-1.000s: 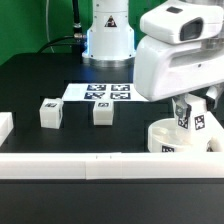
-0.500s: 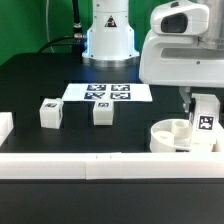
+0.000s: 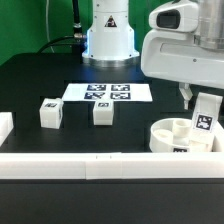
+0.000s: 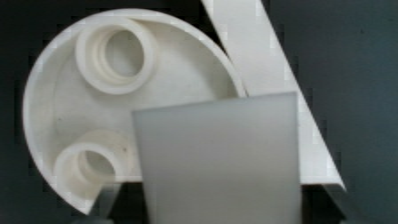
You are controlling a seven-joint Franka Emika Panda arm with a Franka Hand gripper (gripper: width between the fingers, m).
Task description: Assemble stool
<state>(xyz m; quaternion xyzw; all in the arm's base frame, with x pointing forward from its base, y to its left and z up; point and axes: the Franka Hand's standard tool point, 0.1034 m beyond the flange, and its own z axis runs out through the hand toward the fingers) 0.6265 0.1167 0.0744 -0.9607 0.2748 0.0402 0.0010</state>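
The round white seat (image 3: 172, 134) lies at the exterior view's right, close to the front rail. My gripper (image 3: 204, 108) is shut on one tagged white leg (image 3: 206, 119) and holds it upright over the seat's right edge. In the wrist view the held leg (image 4: 221, 155) fills the space between the dark fingertips (image 4: 114, 202), and the seat (image 4: 80, 110) with two round sockets lies beneath it. Two more tagged legs (image 3: 50, 113) (image 3: 102, 112) stand on the black table to the left.
The marker board (image 3: 108, 92) lies flat behind the two loose legs, in front of the robot base (image 3: 108, 40). A long white rail (image 3: 90, 164) runs along the front edge. A white rail end (image 3: 5, 126) sits at the far left.
My gripper has carried the leg slightly toward the exterior view's right, above the seat's right edge. The seat has turned slightly, and the two loose legs have not moved.
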